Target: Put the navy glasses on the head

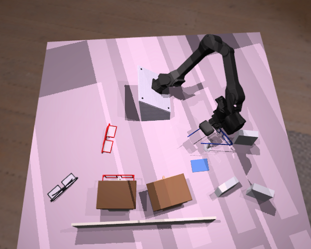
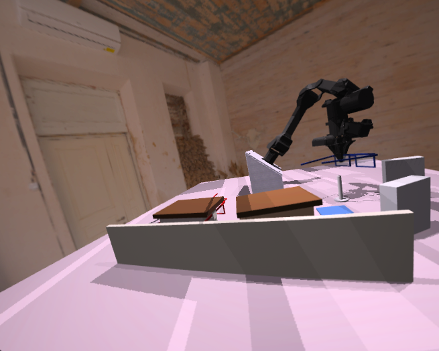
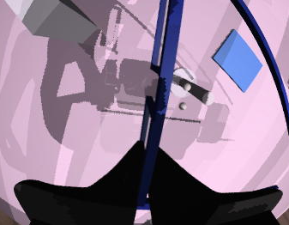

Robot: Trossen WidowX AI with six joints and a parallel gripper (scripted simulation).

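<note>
The navy glasses (image 1: 217,143) (image 2: 364,166) (image 3: 167,64) hang above the table with their temples spread open. My gripper (image 2: 340,160) (image 3: 144,147) is shut on their front frame; in the top view the fingertips are hidden. The glasses are held clear of the upright post. Two display heads show mainly as brown tops. The left head (image 1: 116,195) (image 2: 189,207) wears red glasses (image 1: 118,175) (image 2: 224,208). The right head (image 1: 169,191) (image 2: 279,201) is turned at an angle, with a small nose at its far edge and no glasses visible. No red tag can be made out on either head.
A post on a round base (image 1: 206,148) (image 2: 340,189) (image 3: 196,88) stands below the glasses. A blue pad (image 1: 199,165) (image 2: 334,209) (image 3: 238,61), grey blocks (image 1: 246,137) (image 1: 226,186) (image 1: 260,191), loose red glasses (image 1: 105,139), black glasses (image 1: 62,187) and a long upright board (image 1: 145,222) (image 2: 261,247) lie around.
</note>
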